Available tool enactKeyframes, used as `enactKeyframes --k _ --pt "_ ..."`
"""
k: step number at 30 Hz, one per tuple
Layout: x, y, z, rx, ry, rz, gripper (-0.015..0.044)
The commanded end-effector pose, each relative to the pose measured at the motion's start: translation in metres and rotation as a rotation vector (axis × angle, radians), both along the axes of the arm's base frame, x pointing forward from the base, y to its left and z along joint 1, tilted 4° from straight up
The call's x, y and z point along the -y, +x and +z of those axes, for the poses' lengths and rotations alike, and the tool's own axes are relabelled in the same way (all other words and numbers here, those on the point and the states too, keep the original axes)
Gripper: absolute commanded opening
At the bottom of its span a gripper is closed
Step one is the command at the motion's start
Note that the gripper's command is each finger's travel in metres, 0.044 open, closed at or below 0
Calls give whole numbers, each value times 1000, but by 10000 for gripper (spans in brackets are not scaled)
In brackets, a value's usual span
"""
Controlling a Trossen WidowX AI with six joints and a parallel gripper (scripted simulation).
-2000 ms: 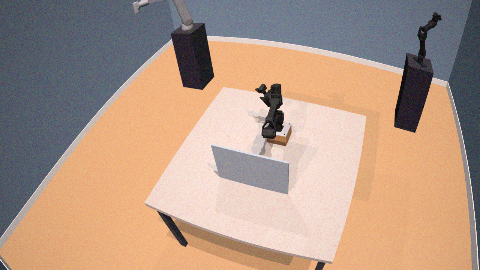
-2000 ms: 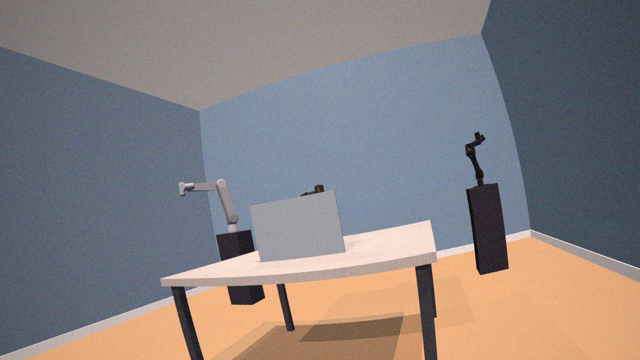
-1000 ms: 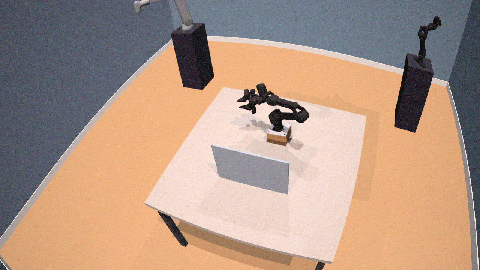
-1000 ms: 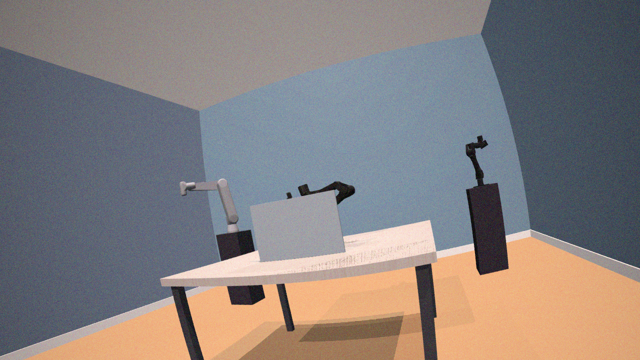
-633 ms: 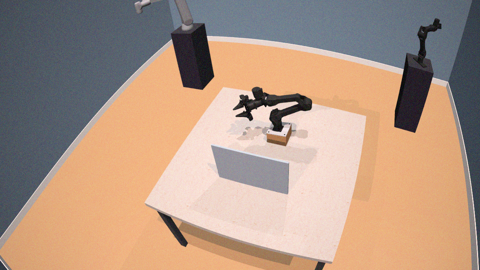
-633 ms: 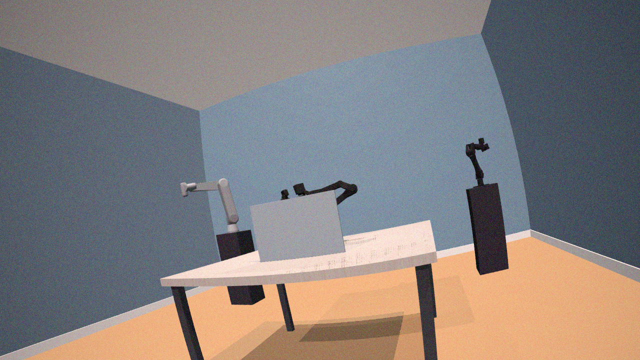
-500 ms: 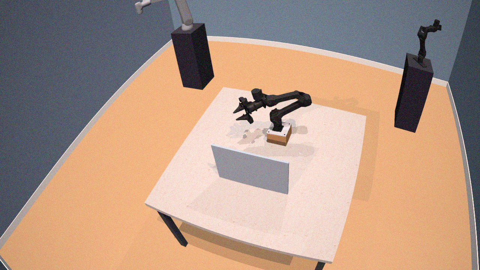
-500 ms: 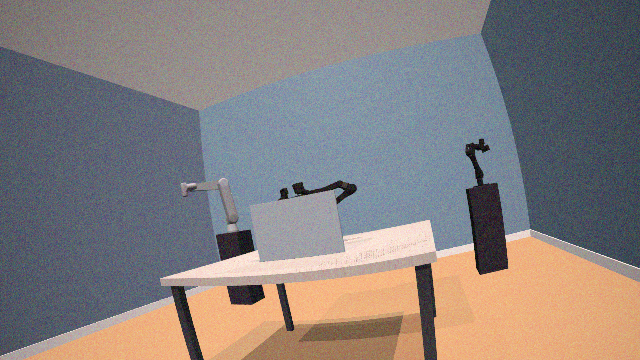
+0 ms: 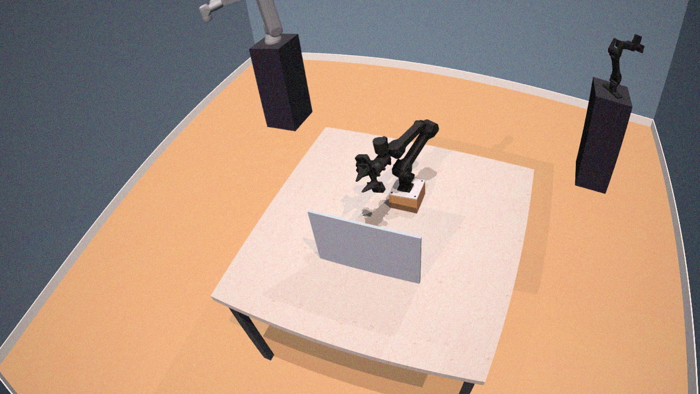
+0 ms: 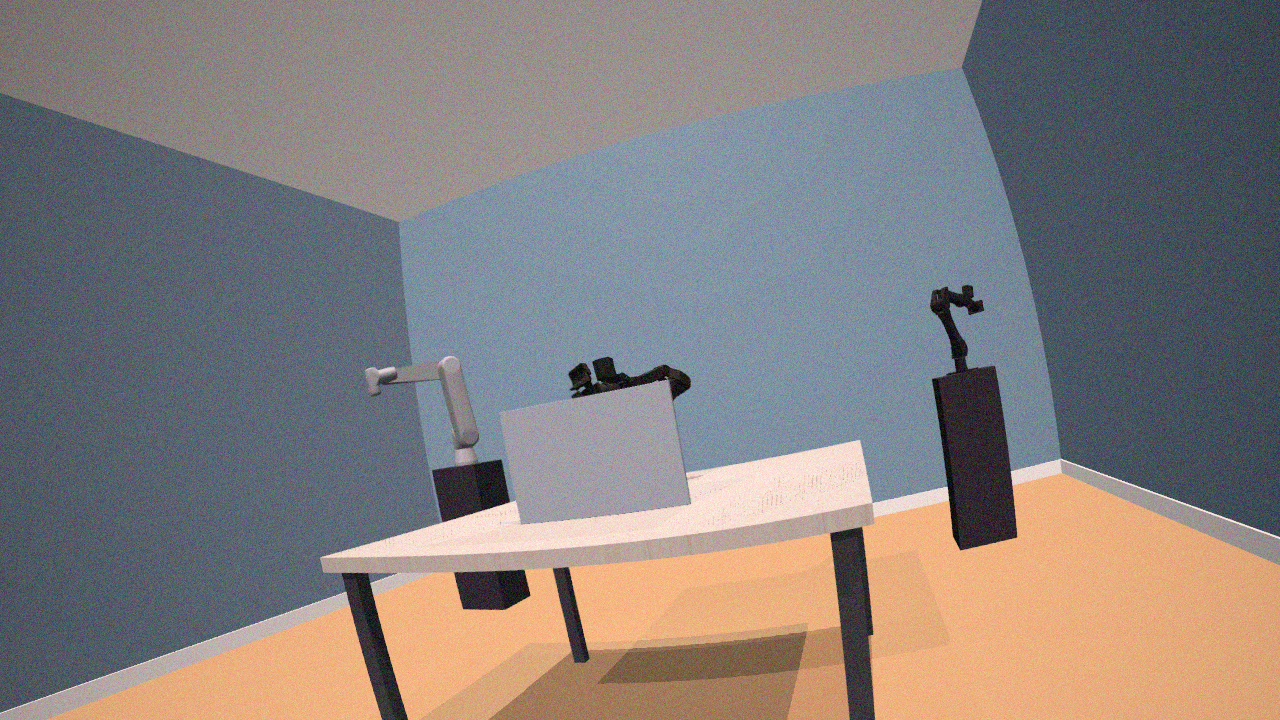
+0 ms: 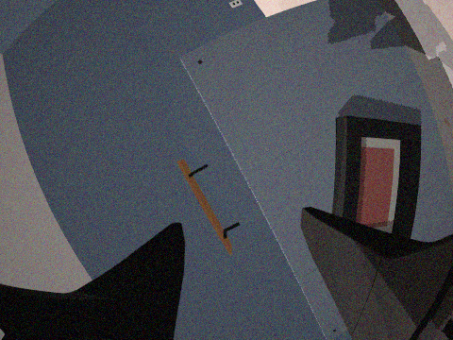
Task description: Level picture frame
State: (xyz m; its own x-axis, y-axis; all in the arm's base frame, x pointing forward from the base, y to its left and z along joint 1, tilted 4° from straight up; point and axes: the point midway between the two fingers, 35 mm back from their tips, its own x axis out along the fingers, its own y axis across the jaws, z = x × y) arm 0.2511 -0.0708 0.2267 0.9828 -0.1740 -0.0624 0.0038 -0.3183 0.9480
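And here's the pincer (image 9: 361, 184) (image 10: 581, 383) (image 11: 243, 226), spread partway with nothing between its fingers, up in the air on the robot's side of the upright gray board (image 9: 367, 247) (image 10: 590, 456) (image 11: 264, 118). In the wrist view we look between the two dark fingers, and there's the picture frame (image 11: 412, 175)! Black border, pale inner edge, red middle, hanging on the board's face, its lower part in this view hidden by one finger. It's crooked, folks: its long sides run at an angle to the board's top edge. The screw is out of sight. Over that edge, a wooden shelf (image 11: 205, 205) on two black brackets shows against the room wall.

Moving out, the arm folds back to its wooden block (image 9: 403, 202) on the pale counter (image 9: 465, 269) (image 10: 760, 501) (image 11: 283, 6), where the board also stands. And far behind, well apart, a gray arm (image 9: 270, 17) (image 10: 458, 402) and another black arm (image 9: 616, 65) (image 10: 952, 333), each atop a dark pedestal!
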Motion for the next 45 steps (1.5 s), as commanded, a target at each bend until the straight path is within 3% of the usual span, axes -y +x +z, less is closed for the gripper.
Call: enactKeyframes --k 1,5,45 --pt "-37 11 5 26 67 117 260" --pt "-63 16 8 38 111 199 260" --pt "-63 16 8 38 111 199 260"
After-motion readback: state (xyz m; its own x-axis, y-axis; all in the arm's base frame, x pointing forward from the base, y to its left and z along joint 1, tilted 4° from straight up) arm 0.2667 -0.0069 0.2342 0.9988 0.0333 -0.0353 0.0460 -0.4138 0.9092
